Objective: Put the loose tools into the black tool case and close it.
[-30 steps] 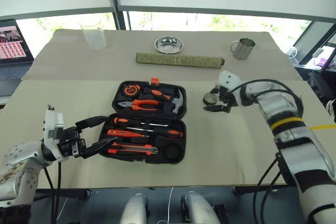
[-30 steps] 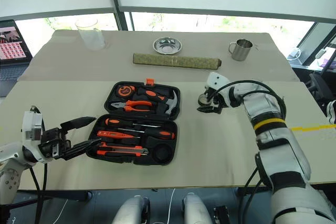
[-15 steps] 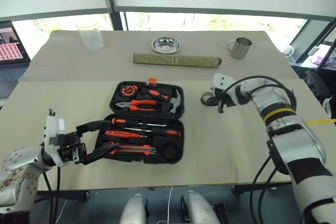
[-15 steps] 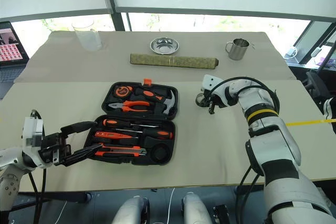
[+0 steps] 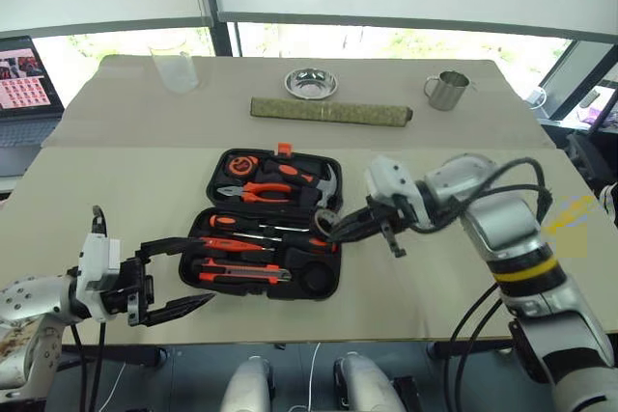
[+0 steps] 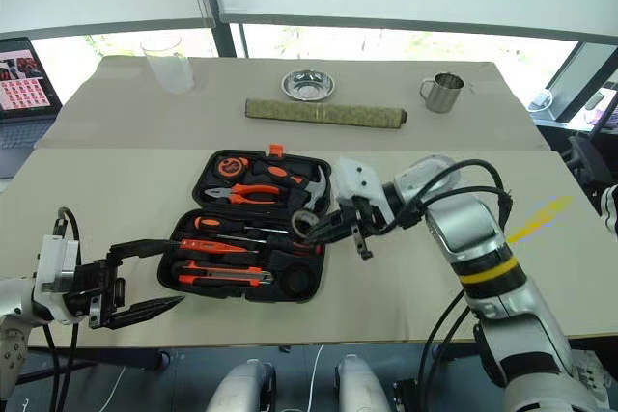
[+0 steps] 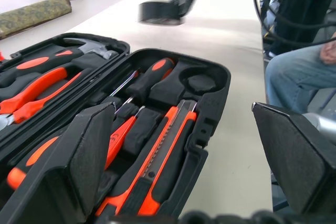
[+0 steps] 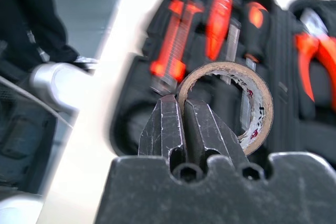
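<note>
We see the black tool case [image 5: 274,226] lying open mid-table, orange-handled screwdrivers [image 5: 266,227] and a utility knife [image 5: 241,276] seated in its near half. Our right gripper [image 6: 314,228] pinches a roll of tape [image 8: 237,102] above the case; our left gripper [image 5: 174,277] gapes wide beside it. The beige table [image 5: 116,180] fronts bright windows. The tape blurs.

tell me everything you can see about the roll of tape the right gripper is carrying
The roll of tape is a ring with a pale, red-printed inner wall and a brown side face, its centre hollow. The right gripper is shut on its wall, one finger inside the ring, one outside. It hangs in the air above the right edge of the open black tool case.
</note>
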Robot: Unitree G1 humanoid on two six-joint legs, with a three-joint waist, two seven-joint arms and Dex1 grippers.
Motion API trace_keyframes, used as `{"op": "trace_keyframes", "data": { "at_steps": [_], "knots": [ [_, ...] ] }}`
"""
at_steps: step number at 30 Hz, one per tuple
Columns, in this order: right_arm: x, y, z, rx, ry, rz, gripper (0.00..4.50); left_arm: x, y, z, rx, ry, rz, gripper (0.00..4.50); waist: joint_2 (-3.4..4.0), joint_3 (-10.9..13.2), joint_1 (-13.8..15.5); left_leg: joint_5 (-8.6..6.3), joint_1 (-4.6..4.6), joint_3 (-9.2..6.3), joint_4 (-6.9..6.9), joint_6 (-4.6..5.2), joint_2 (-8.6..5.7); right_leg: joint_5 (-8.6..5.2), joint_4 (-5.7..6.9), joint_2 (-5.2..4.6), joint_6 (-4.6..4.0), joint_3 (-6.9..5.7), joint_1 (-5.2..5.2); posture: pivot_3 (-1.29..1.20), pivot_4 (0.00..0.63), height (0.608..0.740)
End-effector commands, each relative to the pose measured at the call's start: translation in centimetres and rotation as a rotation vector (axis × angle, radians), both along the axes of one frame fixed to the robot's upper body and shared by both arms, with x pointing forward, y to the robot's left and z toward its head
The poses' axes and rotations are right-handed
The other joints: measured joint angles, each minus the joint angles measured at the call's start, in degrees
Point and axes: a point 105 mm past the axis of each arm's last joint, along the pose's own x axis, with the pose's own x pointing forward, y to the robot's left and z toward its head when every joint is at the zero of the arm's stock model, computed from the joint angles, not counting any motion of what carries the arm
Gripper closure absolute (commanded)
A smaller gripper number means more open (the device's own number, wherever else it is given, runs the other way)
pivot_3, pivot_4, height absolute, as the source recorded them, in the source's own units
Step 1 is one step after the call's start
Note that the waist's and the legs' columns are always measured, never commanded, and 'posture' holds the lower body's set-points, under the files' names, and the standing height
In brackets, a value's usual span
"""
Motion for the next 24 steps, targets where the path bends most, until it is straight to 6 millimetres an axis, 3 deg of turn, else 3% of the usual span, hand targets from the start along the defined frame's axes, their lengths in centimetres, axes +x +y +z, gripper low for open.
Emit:
{"op": "trace_keyframes", "data": {
  "at_steps": [1, 5, 14, 24],
  "knots": [
    [-1.5, 1.4, -1.1, 0.0, 0.009, 0.033, 4.47, -0.7, -0.2, -0.1, 0.043, -0.003, -0.054, 0.0, 0.0, 0.0, 0.02, 0.0, -0.01, 0.0, 0.0, 0.0, 0.0, 0.0, 0.01, 0.01, 0.0, 0.0, -0.01, 0.0, 0.15, 0.74],
    [-1.4, 1.4, -3.5, -0.078, 0.013, 0.008, 4.47, -0.4, -0.1, 0.2, 0.04, -0.005, -0.043, 0.0, 0.0, 0.0, 0.15, 0.0, -0.03, 0.0, 0.03, 0.0, 0.0, 0.0, 0.02, 0.02, -0.01, 0.01, -0.03, 0.0, 0.15, 0.74],
    [-0.8, 0.9, -6.2, -0.197, 0.051, -0.014, 4.47, -1.0, -0.4, -0.3, 0.047, 0.025, -0.055, 0.0, -0.02, -0.01, 0.23, 0.0, 0.0, -0.01, 0.07, 0.0, -0.01, 0.0, 0.01, 0.02, 0.0, 0.0, 0.02, 0.0, 0.15, 0.74],
    [-0.5, 0.8, -4.6, -0.243, 0.042, 0.019, 1.14, -0.2, -0.1, -0.3, 0.034, 0.008, 0.005, 0.0, -0.04, -0.02, 0.36, 0.0, -0.03, -0.06, 0.15, 0.0, 0.0, 0.0, 0.02, 0.03, -0.01, -0.06, 0.02, 0.0, 0.15, 0.74]
  ]
}}
